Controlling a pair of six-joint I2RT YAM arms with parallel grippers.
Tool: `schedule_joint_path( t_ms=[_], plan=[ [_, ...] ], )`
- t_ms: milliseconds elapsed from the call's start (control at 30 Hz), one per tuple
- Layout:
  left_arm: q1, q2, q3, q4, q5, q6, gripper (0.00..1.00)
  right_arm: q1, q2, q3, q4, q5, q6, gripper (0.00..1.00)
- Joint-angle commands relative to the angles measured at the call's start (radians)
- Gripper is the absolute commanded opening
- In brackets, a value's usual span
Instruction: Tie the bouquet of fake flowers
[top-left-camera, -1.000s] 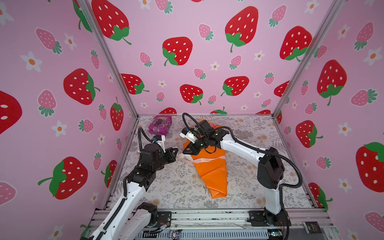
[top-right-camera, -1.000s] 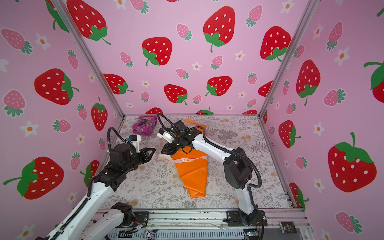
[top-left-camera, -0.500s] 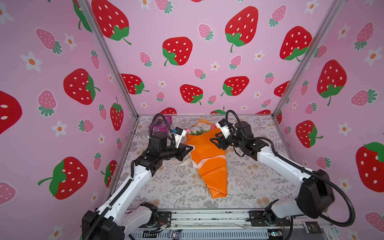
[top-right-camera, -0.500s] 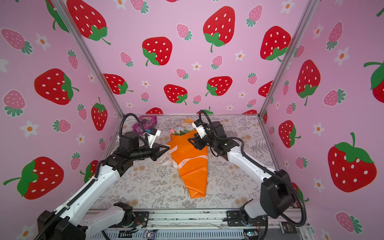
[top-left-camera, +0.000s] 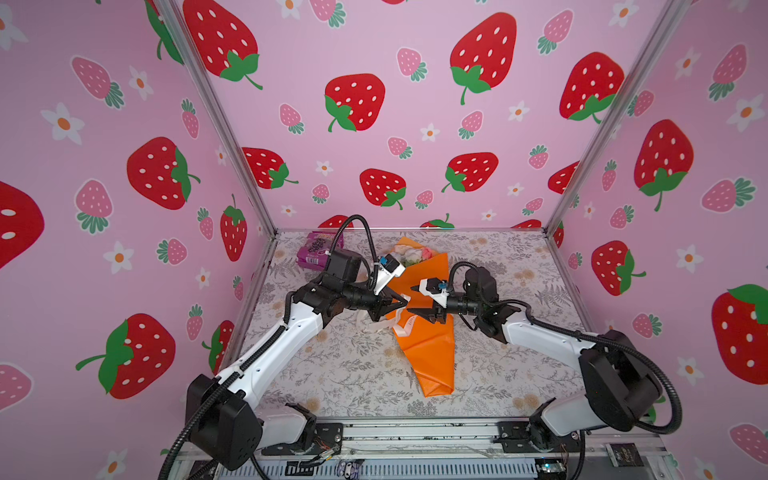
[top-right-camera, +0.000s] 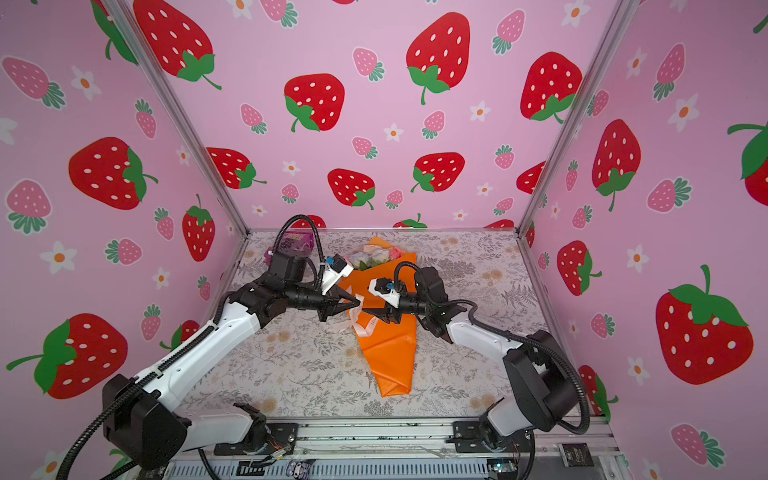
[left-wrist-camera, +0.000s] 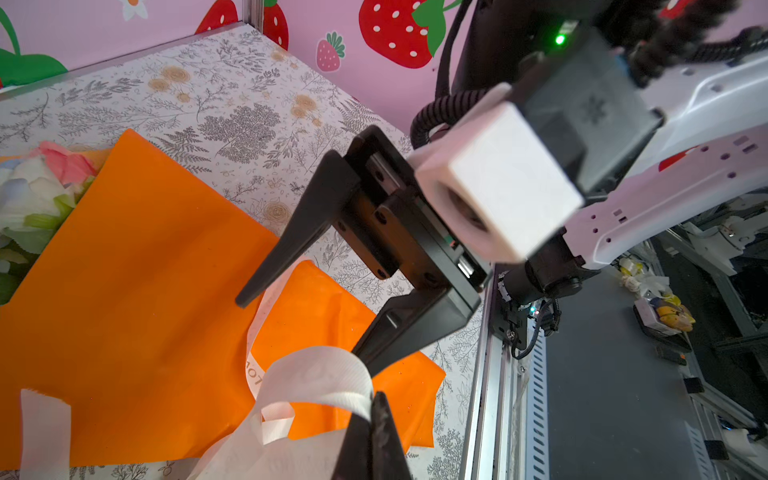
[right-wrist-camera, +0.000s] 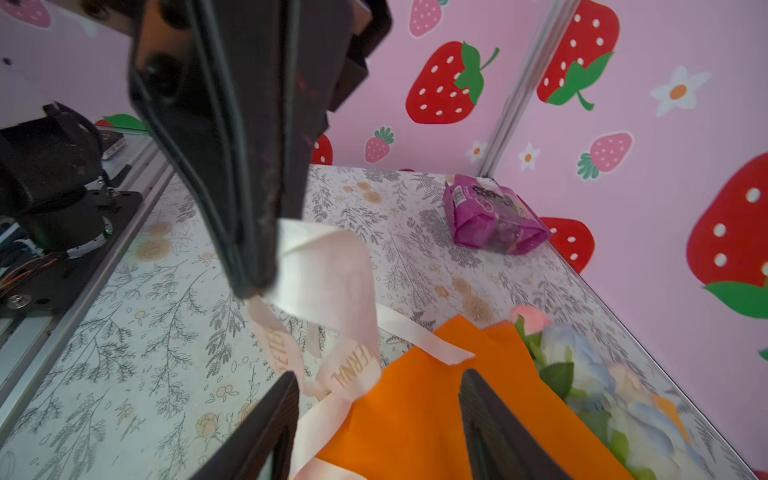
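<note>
The bouquet of fake flowers (top-left-camera: 428, 353) (top-right-camera: 388, 357) lies on the table in orange wrapping paper (left-wrist-camera: 145, 291) (right-wrist-camera: 436, 411). Its pink and white heads (top-left-camera: 411, 253) (left-wrist-camera: 33, 195) (right-wrist-camera: 582, 374) point to the back wall. A cream printed ribbon (top-left-camera: 401, 328) (left-wrist-camera: 316, 374) (right-wrist-camera: 328, 270) loops around the cone's middle. My left gripper (top-left-camera: 404, 300) (top-right-camera: 357, 305) (left-wrist-camera: 374, 401) (right-wrist-camera: 253, 286) is shut on a loop of that ribbon, lifted above the paper. Tip to tip with it, my right gripper (top-left-camera: 411, 300) (top-right-camera: 368, 301) (left-wrist-camera: 303, 330) (right-wrist-camera: 378, 380) stands open, holding nothing.
A purple snack packet (top-left-camera: 316, 251) (right-wrist-camera: 494, 220) lies in the back left corner of the floral table (top-left-camera: 340, 374). Pink strawberry walls close off three sides. A metal rail (top-left-camera: 415, 432) with both arm bases runs along the front edge.
Both grippers have come together over the middle of the bouquet. The right gripper pulled back from the cone's left side and opened wider. The left gripper stayed shut and rose with the ribbon.
</note>
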Motion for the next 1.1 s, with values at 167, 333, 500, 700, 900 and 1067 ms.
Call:
schedule_joint_path(
  t_ms=[167,333,500,700,900,1067],
  plan=[
    [-0.008,-0.014,0.033,-0.017,-0.018,0.048,0.00,0.025,0.145,0.097,0.090,-0.059,0.014,0.35],
    [-0.008,-0.046,-0.002,0.013,-0.105,0.025,0.00,0.013,0.148,0.066,0.122,0.001,0.089,0.01],
    [-0.006,-0.063,-0.041,0.054,-0.293,-0.039,0.00,-0.031,0.103,0.053,0.081,0.152,0.207,0.00],
    [-0.006,0.025,-0.019,0.040,-0.525,-0.156,0.17,-0.067,0.070,0.171,-0.186,0.596,0.357,0.00],
    [-0.037,0.130,0.025,0.002,-0.551,-0.155,0.42,-0.175,0.245,0.397,-0.554,0.583,0.503,0.00],
    [-0.140,0.166,0.015,0.038,-0.432,-0.031,0.44,-0.217,0.339,0.458,-0.654,0.452,0.560,0.00]
  ],
)
